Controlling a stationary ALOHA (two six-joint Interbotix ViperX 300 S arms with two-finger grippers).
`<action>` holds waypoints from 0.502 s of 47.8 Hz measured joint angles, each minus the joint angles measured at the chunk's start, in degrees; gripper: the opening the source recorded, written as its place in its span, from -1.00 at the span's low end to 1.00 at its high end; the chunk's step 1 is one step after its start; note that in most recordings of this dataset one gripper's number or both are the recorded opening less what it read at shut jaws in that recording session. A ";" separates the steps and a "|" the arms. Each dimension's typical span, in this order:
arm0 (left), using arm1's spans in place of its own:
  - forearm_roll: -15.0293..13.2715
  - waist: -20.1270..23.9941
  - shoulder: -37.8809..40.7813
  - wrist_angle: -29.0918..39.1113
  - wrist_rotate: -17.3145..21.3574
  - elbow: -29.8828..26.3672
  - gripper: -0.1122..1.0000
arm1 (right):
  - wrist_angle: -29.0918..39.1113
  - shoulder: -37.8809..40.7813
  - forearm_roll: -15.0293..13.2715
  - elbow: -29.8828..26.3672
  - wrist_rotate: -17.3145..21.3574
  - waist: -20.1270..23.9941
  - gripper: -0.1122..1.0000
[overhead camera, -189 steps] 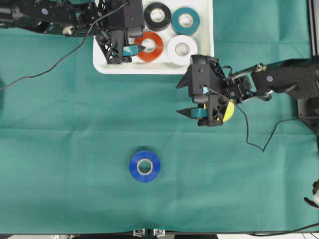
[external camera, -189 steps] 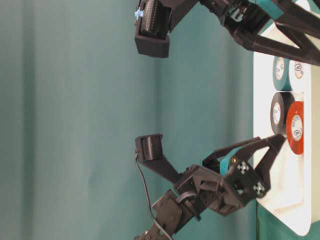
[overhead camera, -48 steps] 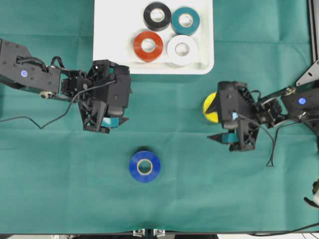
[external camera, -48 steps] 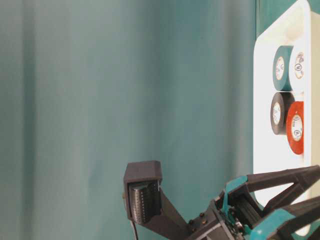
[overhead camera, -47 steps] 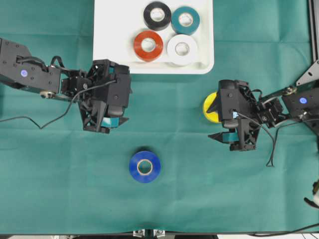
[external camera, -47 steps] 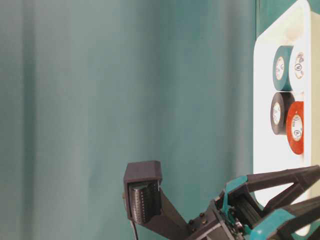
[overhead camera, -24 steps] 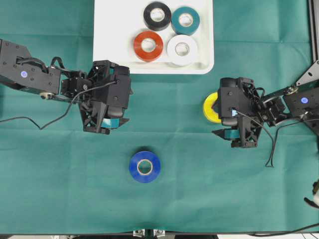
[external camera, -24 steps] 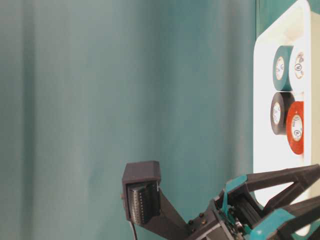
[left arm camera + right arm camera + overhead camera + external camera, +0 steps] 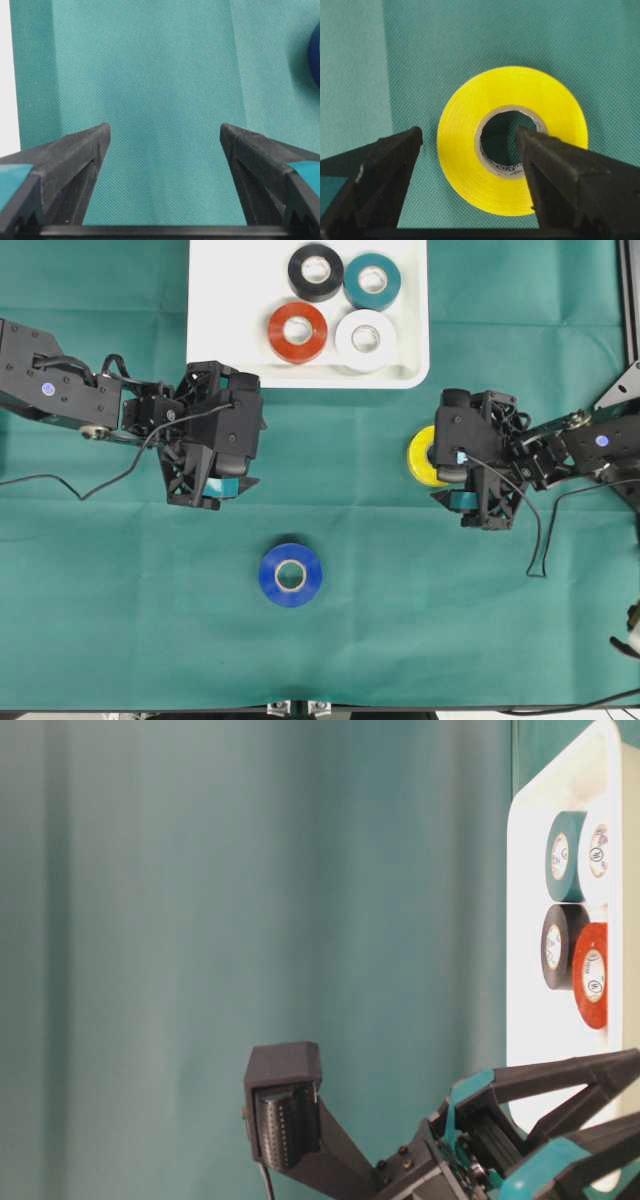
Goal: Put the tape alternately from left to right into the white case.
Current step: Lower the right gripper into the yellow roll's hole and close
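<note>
The white case [image 9: 225,345] holds the black [image 9: 316,272], teal [image 9: 372,280], red [image 9: 298,332] and white [image 9: 365,338] tape rolls. On the green cloth, a blue roll [image 9: 291,574] lies flat in front. A yellow roll [image 9: 422,455] lies flat at the right, half under my right gripper [image 9: 440,450]. That gripper [image 9: 469,132] is open over the yellow roll [image 9: 465,165]. One finger is left of the rim and the other crosses the core hole. My left gripper [image 9: 245,445] hangs open over bare cloth between case and blue roll, holding nothing [image 9: 163,130].
From table level, the case [image 9: 525,1050] stands at the right with its rolls. A left-gripper finger [image 9: 285,1120] rises at the bottom. Cables trail over the cloth near each arm [image 9: 80,490] [image 9: 535,540]. A metal rail [image 9: 630,300] runs along the right edge.
My right gripper has slid to the right, so one side of the yellow roll now sits between its open fingers. The left gripper has moved from over the case to over the bare cloth.
</note>
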 measured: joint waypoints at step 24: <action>0.09 0.00 0.00 0.00 0.00 0.09 0.47 | 0.09 0.09 0.00 -0.26 0.44 0.09 -0.03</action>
